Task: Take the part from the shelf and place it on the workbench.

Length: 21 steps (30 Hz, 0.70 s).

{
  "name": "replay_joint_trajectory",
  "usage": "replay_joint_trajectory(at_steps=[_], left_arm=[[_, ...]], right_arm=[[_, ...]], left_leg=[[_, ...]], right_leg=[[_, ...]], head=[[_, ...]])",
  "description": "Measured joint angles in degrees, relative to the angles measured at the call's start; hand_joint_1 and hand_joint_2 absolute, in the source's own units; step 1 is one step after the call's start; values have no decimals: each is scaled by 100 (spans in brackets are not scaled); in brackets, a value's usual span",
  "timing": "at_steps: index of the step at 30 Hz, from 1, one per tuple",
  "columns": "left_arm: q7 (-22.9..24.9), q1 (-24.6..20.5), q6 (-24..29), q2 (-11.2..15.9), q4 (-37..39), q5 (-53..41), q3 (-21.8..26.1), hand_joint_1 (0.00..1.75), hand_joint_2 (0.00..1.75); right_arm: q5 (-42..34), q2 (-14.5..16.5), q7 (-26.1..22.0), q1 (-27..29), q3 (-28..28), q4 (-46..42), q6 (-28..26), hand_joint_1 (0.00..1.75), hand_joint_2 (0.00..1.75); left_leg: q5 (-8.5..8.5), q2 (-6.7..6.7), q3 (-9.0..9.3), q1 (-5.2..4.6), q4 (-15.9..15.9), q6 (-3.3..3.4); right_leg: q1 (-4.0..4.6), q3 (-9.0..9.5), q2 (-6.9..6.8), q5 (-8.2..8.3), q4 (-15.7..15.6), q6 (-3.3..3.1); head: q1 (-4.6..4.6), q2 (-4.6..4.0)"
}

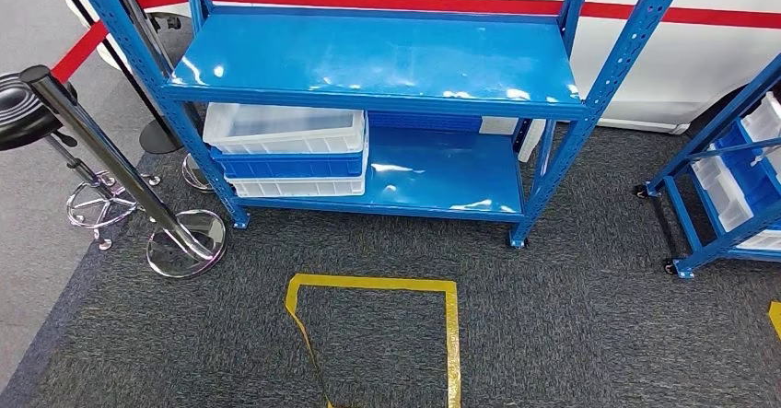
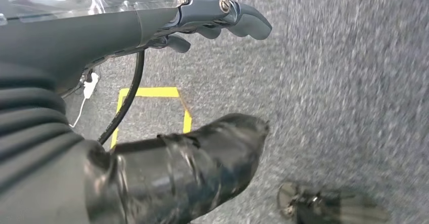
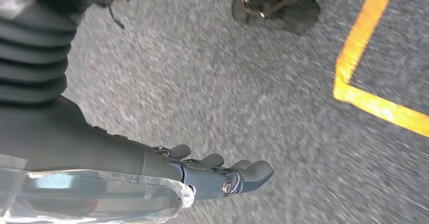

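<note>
Two chrome stanchion posts [image 1: 110, 155] stand at the far left on the grey carpet [image 1: 571, 325], next to a black stool [image 1: 23, 109]. Right of them is the blue shelf [image 1: 378, 58]; its upper deck is bare and glossy. On its lower deck, at the left end, sits a stack of bins [image 1: 287, 150]: a white one on top, a blue one under it, another white one at the base. I cannot tell which of these, if any, holds the part. A yellow tape square [image 1: 387, 288] marks the carpet in front of the shelf. Farther right, a second blue rack [image 1: 728, 187] on casters carries more bins.

In the wrist views, both hands hang over the carpet holding nothing: the left hand [image 2: 212, 19] has its fingers loosely extended and slightly apart, and the right hand [image 3: 222, 171] looks the same.
</note>
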Motion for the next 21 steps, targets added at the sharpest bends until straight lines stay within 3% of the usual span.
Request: replay_joint_trajectory(at_steps=[8,12,21], left_arm=[[-74,265,-904,114,-92,-510,602,0,175],[-106,429,-1396,189,-175,-790,1006,0,0],[-204,756,-2410,368,-424,-1364,1982,0,0]], right_arm=[[-508,-80,136,276,86,-168,493,0,175],[-778,-134,218,448,185,-287,758,0,0],[-1341,-260,396,790,541,-584,1299,0,0]], left_leg=[[-6,0,2,1,-1,-8],[-6,1,1,0,-1,-9],[-13,1,4,1,-2,-19]], right_leg=[[0,3,0,-4,0,-6],[0,2,0,-4,0,-6],[1,5,0,-11,0,-14]], head=[[1,0],[0,0],[1,0]])
